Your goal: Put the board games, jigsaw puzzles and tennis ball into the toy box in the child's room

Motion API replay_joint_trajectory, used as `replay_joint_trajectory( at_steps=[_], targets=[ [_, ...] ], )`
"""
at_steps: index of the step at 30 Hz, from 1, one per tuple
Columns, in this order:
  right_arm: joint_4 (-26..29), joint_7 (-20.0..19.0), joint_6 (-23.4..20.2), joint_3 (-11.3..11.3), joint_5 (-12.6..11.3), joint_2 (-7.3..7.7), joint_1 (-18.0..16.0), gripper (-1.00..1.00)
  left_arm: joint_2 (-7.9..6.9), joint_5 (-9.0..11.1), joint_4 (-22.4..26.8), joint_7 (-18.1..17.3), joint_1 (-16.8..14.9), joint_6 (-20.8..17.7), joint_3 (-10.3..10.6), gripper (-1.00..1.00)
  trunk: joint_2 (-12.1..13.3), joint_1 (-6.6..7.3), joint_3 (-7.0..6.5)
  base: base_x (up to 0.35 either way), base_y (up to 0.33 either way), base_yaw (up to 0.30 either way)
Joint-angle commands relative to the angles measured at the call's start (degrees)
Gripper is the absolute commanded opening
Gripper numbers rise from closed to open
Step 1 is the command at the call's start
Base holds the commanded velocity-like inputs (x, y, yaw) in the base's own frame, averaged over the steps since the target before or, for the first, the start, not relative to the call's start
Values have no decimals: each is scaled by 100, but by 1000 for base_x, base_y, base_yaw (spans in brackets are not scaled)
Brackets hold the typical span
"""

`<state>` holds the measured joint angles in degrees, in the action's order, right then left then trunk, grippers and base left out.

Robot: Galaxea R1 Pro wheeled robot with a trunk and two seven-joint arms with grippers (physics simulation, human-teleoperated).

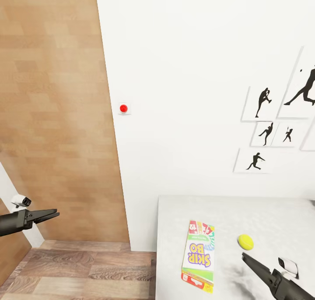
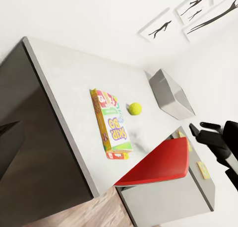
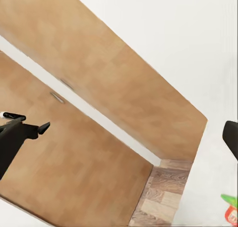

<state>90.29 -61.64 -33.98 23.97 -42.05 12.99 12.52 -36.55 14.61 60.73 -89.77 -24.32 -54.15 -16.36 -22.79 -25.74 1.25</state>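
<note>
Right end effector [image 1: 243,255] just beside tennis ball [image 1: 246,242], board game [image 1: 199,256] near

We saw bare table [image 1: 271,212] top beyond the board game [image 1: 199,256] and tennis ball [image 1: 246,242], open to a gripper. The wall [image 1: 197,72] closed the far side; left of the table lay open floor [image 1: 87,269].

Light grey surface [image 1: 271,217] sitting against the white wall. SKIP-BO box [image 1: 198,256] lying flat near its edge, ball [image 1: 245,241] resting just beside the box, apart. Left wrist view: grey bin [image 2: 171,94] standing on the surface beyond the ball.
</note>
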Motion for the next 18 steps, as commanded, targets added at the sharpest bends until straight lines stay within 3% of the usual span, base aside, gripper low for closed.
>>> replay_joint_trajectory(
  at_steps=[1,12,15,18],
  targets=[
    [4,85,-80,-2,-41,2,-1,100,-2,-2,1,-23,-4,-61,1,100,-13,-4,12,0,0,0],
    [6,849,-415,-30,-53,0,-136,100,2,-2,1,-23,-3,-61,1,100,-13,-4,12,0,0,0],
    [6,1058,-506,-147,-55,-1,-260,100,4,-2,1,-23,-5,-61,1,100,-13,-4,12,0,0,0],
    [6,1505,-654,-390,-51,1,-523,100,6,-2,1,-23,-4,-61,13,100,-13,-4,12,0,0,0]
  ],
)
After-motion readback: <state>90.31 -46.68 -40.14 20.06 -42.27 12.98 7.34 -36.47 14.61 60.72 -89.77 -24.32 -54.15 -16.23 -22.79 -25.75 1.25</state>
